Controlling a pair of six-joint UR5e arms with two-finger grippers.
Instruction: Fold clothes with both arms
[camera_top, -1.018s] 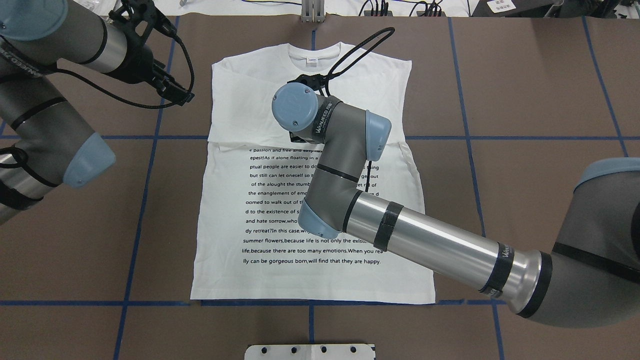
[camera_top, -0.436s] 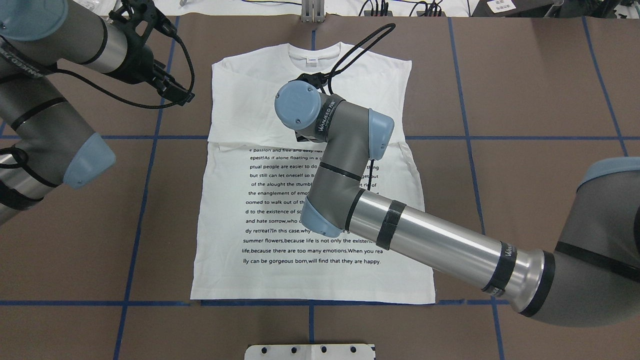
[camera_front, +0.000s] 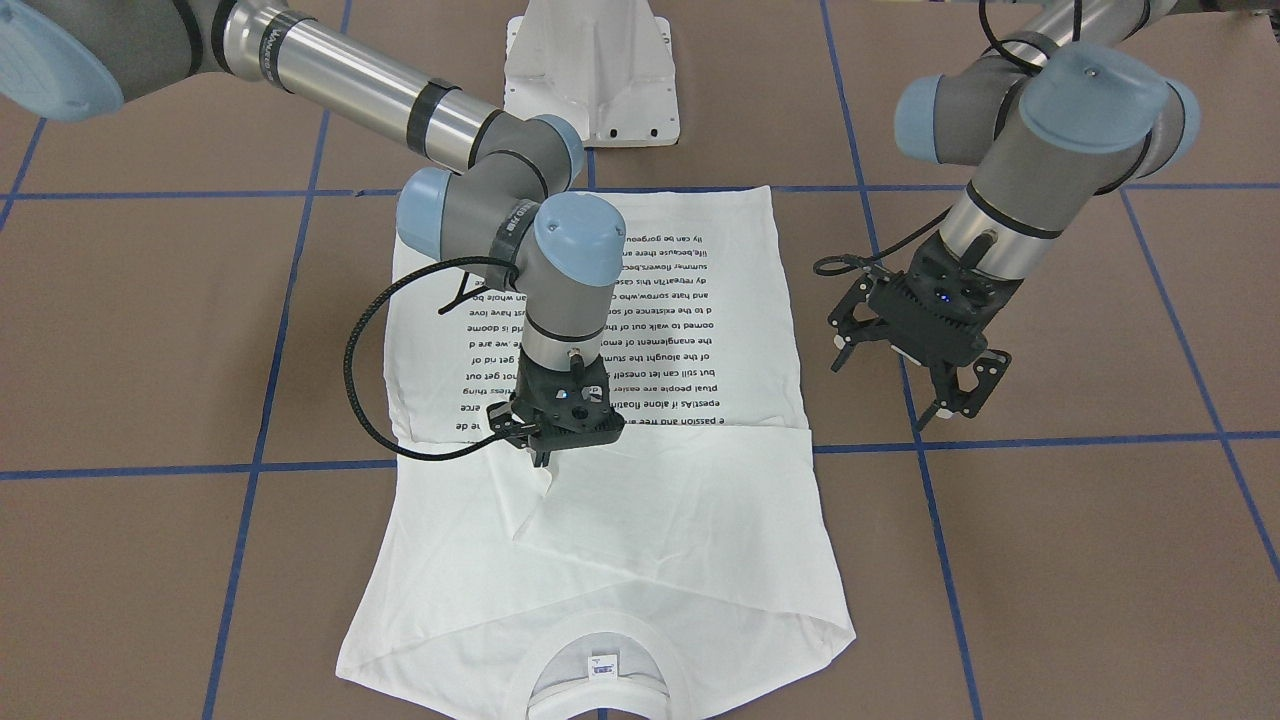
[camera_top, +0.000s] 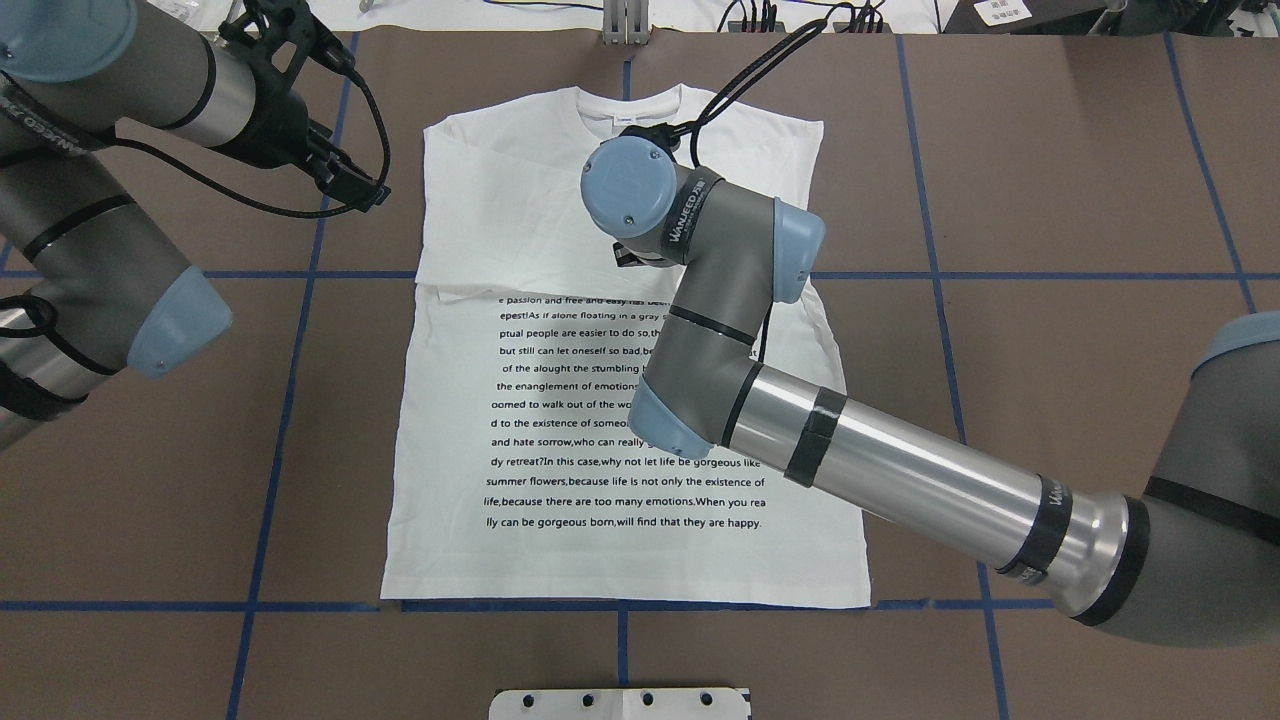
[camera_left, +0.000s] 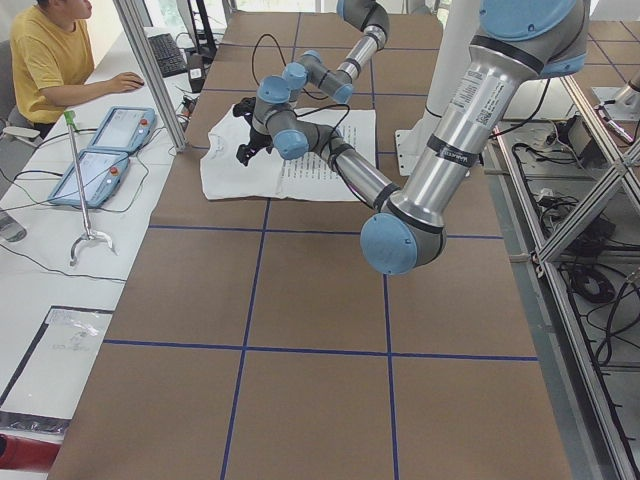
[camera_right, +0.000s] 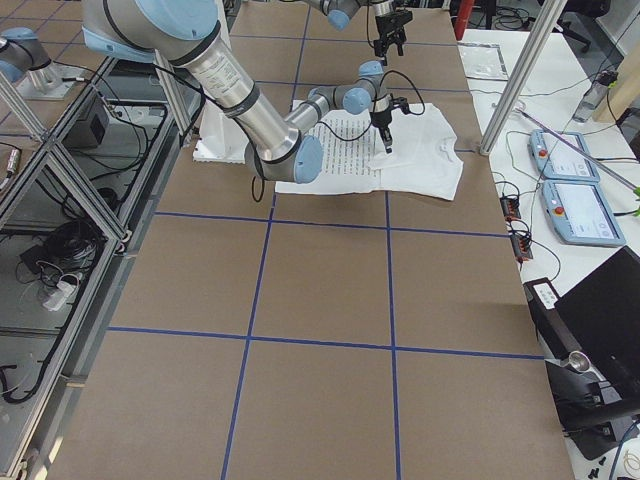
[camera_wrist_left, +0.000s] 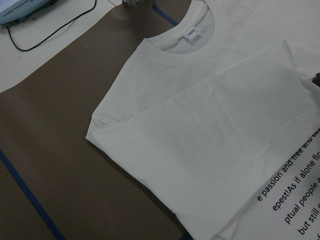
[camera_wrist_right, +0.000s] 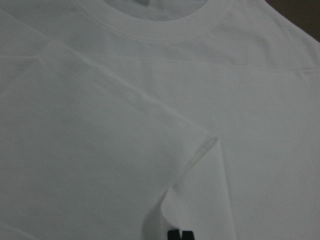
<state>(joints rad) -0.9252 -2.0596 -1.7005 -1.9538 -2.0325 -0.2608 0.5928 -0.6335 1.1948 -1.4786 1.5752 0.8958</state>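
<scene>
The white T-shirt (camera_top: 450, 560) lies flat on the brown table, black text up, collar (camera_front: 597, 650) toward the far side. Both sleeves are folded across the chest (camera_wrist_left: 200, 140). My right gripper (camera_front: 548, 458) points straight down over the chest. Its fingertips (camera_wrist_right: 179, 235) are shut on the corner of a folded sleeve's cuff (camera_wrist_right: 200, 150), which curls up to them. In the overhead view the right wrist (camera_top: 625, 190) hides that gripper. My left gripper (camera_front: 925, 385) hangs open and holds nothing, above bare table beside the shirt's shoulder (camera_top: 350, 185).
Blue tape lines (camera_top: 280, 400) grid the brown table. The white pedestal base (camera_front: 590, 70) stands at the robot's side of the shirt's hem. A seated person (camera_left: 45, 60) and teach pendants (camera_left: 100, 150) are at a side desk beyond the far edge.
My right wrist has shifted to the right and slightly toward the collar over the chest. The left arm and the shirt's outline have not moved.
</scene>
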